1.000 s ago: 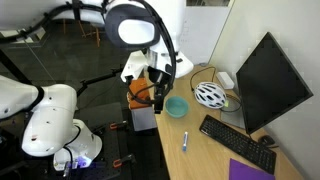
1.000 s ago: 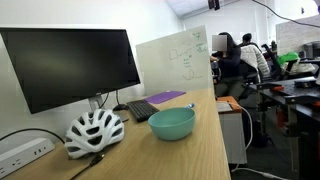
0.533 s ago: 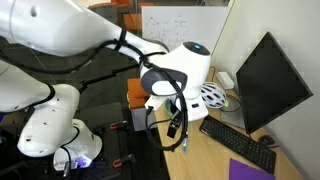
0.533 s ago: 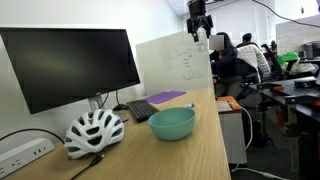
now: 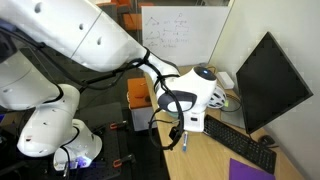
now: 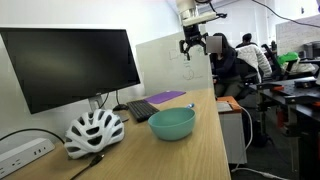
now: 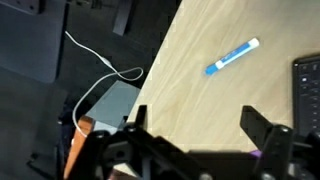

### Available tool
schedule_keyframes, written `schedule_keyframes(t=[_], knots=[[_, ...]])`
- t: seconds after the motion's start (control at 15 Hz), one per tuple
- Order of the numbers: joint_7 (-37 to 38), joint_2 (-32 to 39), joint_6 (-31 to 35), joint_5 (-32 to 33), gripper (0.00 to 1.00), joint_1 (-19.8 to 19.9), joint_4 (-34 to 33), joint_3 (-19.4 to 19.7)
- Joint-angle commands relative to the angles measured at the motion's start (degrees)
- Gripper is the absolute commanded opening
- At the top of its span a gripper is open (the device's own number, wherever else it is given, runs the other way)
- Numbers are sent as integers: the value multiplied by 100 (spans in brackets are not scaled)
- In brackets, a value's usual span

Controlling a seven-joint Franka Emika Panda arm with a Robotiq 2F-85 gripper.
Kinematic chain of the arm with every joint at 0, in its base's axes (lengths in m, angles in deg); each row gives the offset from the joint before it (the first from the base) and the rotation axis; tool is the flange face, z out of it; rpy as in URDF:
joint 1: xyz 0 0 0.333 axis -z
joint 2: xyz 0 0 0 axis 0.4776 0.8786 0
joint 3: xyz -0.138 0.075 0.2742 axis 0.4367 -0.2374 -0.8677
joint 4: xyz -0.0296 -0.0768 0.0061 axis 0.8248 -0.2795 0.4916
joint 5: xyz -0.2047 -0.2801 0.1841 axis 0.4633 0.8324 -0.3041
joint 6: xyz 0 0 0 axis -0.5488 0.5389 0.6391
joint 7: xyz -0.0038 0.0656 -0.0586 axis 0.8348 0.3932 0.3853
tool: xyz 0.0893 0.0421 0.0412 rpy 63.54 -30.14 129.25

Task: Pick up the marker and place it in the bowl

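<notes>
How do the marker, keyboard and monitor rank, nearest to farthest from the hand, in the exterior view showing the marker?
1. marker, just under the hand.
2. keyboard, off to the side of the marker.
3. monitor, behind the keyboard.

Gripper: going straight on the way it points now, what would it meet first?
Most likely the bare desk, as the open gripper faces down at the wood in the wrist view; the marker lies off that line. Depth is hard to judge.

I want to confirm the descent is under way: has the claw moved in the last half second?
Yes. In an exterior view the claw has come down, from above the whiteboard's top edge to level with it.
</notes>
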Motion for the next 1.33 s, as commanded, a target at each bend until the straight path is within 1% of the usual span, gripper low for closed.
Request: schedule_keyframes(t=[0.0,0.07,0.13,0.27,0.6,0.73,0.93,1.0,1.07,1.27], knots=[[1390,460,-58,157,100,-251,-428,116],[1787,476,-85,184,100,-331,-472,140],[1147,379,-15,42,100,-362,-324,204],[1535,479,-16,62,100,-425,-423,214],[1573,482,-16,64,100,-427,-437,258],[2214,915,233,-358,100,-460,-615,308],[2838,1670,618,-753,100,-601,-855,421],[2892,2024,624,-936,100,-665,-1046,450],[3021,2339,743,-959,100,-751,-1204,508],[3086,3272,736,-1328,100,-965,-1876,600]])
